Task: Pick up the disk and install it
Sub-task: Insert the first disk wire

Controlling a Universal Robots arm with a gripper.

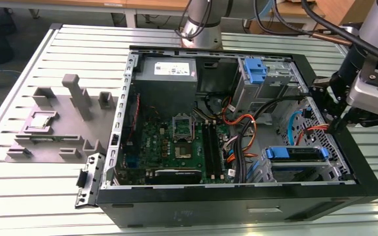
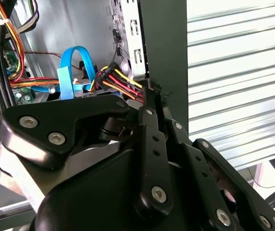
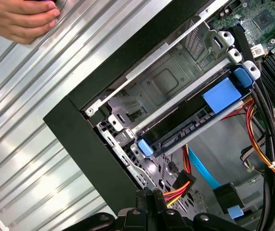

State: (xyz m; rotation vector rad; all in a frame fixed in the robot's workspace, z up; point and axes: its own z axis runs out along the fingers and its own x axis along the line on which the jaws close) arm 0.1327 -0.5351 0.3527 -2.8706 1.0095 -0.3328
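The disk (image 1: 295, 153) sat in its blue bracket inside the drive cage at the front corner of the open computer case (image 1: 241, 204), seen edge-on in the first wrist view (image 3: 195, 122). The gripper (image 2: 152, 94) hung over the case's wall with fingers closed on the red-and-yellow power connector (image 2: 123, 82). A person's hand (image 3: 19, 19) rested on the slatted table (image 1: 18, 196).

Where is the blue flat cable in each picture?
Exterior view: the blue flat cable is inside the computer, near the black case wall on the exterior view's right, next to the disk.
Second wrist view: it loops beside the red-and-yellow wires.
First wrist view: it runs between disk and wires.
Shared landmark: the black case wall.
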